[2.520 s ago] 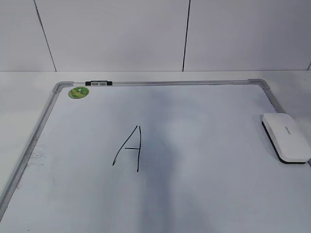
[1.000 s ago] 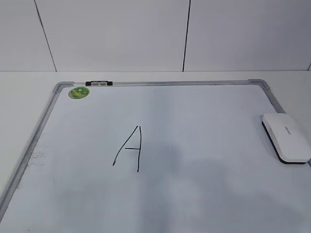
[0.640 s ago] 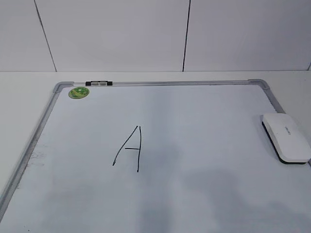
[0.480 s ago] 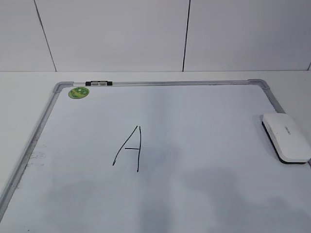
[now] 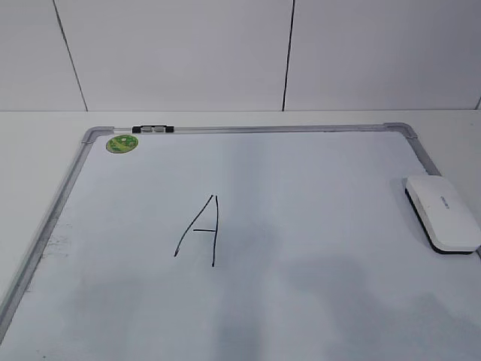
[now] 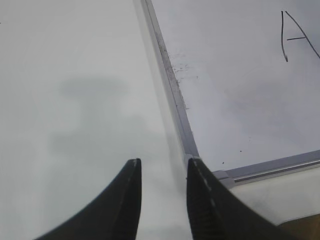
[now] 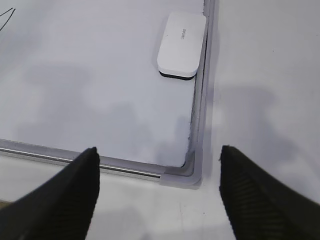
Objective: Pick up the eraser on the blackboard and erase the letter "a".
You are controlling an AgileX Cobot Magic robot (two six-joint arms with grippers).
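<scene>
1. blackboard (image 5: 90, 137) lies flat on the white table (image 5: 30, 150); silver-grey frame, green sticker (image 5: 122, 143) in its far-left corner, small black-and-white clip (image 5: 152, 129) on the far rail.
2. eraser (image 5: 443, 213) sits on the board's right side, touching or just over the right rail; white top up, dark felt base down; nothing holds it.
3. only visible mark is a capital "A" (image 5: 198, 230) left of board centre; no lowercase "a" can be made out in any view.
4. right gripper (image 7: 157, 192): jaws spread wide, empty; hovers over the board's near-right corner; eraser (image 7: 182, 44) ahead of it along the right rail, well apart.
5. left gripper (image 6: 162, 200): narrow gap between the fingers, nothing in it; above the board's near-left corner, one finger over bare table (image 6: 75, 100), the other over the frame.
</scene>
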